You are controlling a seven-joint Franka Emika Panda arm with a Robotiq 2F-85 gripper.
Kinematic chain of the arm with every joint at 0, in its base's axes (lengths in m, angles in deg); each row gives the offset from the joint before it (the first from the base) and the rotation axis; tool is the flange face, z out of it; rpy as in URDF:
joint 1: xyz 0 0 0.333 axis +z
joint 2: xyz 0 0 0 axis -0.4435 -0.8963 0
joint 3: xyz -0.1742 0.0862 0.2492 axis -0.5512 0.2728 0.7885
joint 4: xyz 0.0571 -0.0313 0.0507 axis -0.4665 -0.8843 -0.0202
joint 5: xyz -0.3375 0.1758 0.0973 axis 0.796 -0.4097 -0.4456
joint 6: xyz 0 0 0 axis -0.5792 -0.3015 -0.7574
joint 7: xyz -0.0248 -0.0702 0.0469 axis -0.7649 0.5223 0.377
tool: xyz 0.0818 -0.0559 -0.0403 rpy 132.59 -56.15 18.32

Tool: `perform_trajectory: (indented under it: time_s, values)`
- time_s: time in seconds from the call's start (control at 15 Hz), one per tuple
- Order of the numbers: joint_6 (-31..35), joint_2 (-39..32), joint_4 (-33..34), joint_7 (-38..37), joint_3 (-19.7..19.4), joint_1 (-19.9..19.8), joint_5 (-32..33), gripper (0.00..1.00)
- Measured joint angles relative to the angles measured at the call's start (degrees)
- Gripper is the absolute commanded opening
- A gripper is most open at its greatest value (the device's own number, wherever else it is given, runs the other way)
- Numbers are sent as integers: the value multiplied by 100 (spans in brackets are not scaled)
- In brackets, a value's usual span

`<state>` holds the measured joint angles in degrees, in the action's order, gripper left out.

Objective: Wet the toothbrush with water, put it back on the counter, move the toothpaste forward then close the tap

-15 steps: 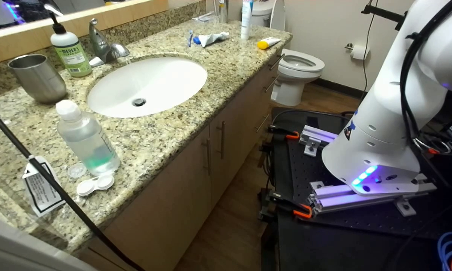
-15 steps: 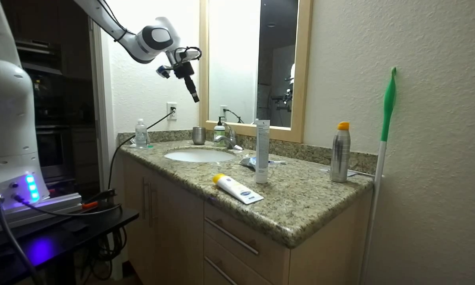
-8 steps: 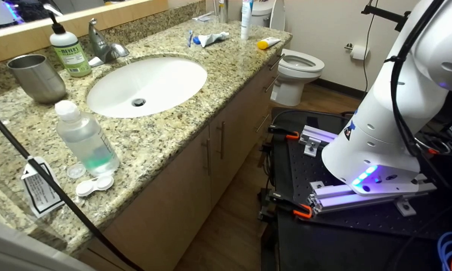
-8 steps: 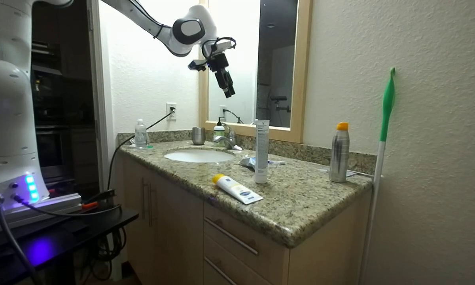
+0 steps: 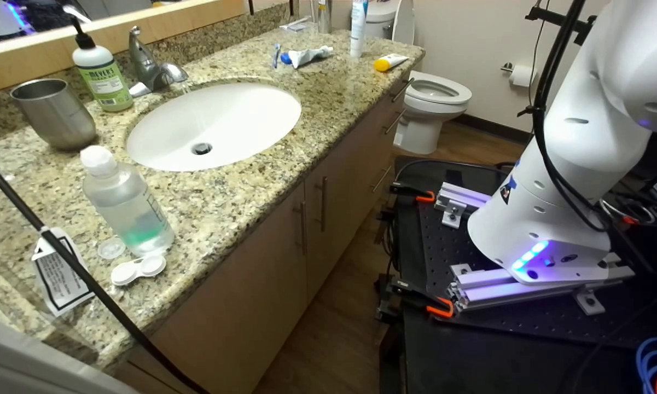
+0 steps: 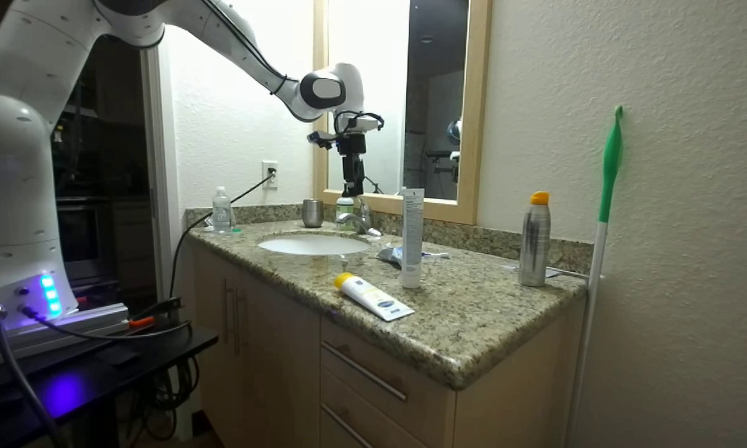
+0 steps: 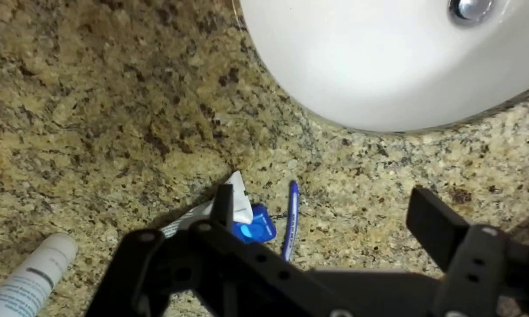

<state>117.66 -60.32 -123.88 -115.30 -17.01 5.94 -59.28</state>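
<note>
Gripper [image 7: 323, 208] above counter [image 7: 149, 114], fingers [image 7: 438, 229] spread wide. Toothbrush [image 7: 292, 220] lying toward back edge, just beside blue cap [image 7: 260, 225] of toothpaste [image 5: 309, 56]. Nearer front edge: upright white tube [image 6: 412, 242], partly screening toothpaste in exterior view; yellow-capped tube [image 6: 374, 297] on its side. Silver can [image 6: 534, 249] near back corner. Tap [image 5: 153, 72], soap bottle [image 5: 105, 79], metal cup [image 5: 57, 117] along back edge.

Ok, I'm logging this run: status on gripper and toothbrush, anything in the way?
Gripper open, above the counter. Toothbrush lying on the counter, ungripped. Blue item and toothpaste close beside it, could crowd the grasp.
</note>
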Motion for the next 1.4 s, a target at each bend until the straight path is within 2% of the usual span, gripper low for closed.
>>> perform_trajectory:
  time_s: [0.13,0.4,0.53,0.73,0.93,1.4]
  values:
    - [69,-5,3,-17,-24,25,20,100]
    - [1326,-440,31,-637,-51,70,-2,100]
    - [1590,-912,241,-864,-173,45,-3,100]
    - [1548,-1582,775,-1158,-452,-54,-3,100]
    - [1526,-1781,995,-1214,-490,-96,-2,100]
    - [581,-1773,1220,-103,214,-589,-1037,100]
